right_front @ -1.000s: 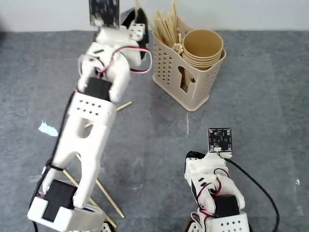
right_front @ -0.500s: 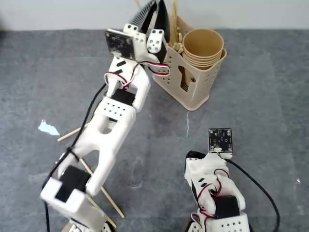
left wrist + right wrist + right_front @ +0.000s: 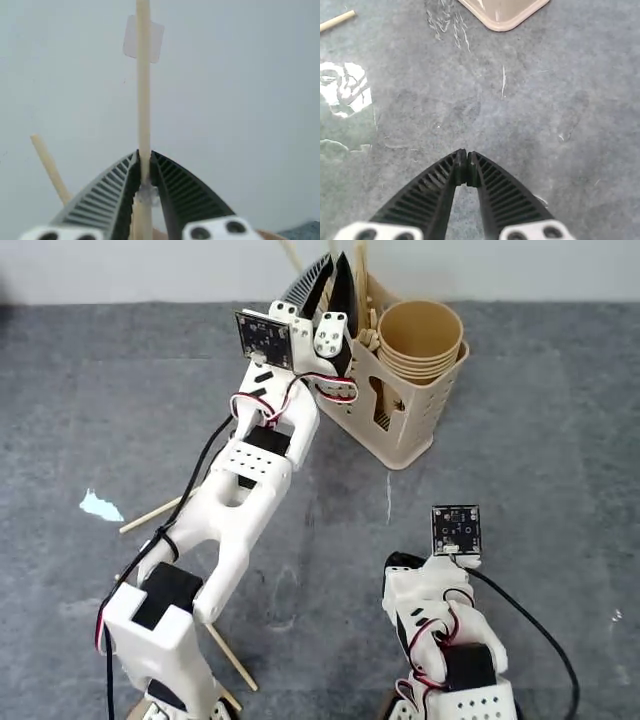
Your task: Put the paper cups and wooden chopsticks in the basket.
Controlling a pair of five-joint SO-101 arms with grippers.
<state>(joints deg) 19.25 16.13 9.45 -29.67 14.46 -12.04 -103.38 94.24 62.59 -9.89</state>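
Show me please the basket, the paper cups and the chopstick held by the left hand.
basket (image 3: 420, 415), high view, on its perforated side wall.
paper cups (image 3: 422, 332), high view, inside the top cup.
chopstick (image 3: 143, 100), left wrist view, on the bare shaft.

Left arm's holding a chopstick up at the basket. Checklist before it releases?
1. Left gripper shut on chopstick: ok.
2. Chopstick sits straight in the grip: ok.
3. Chopstick's lower end inside basket: cannot tell, hidden behind the gripper.
4. Cups stacked in the basket, beside the drop spot: ok.
5. Right gripper shut, empty, away from the basket: ok.
6. Table cleared of chopsticks: not ok, loose chopsticks lie on it.
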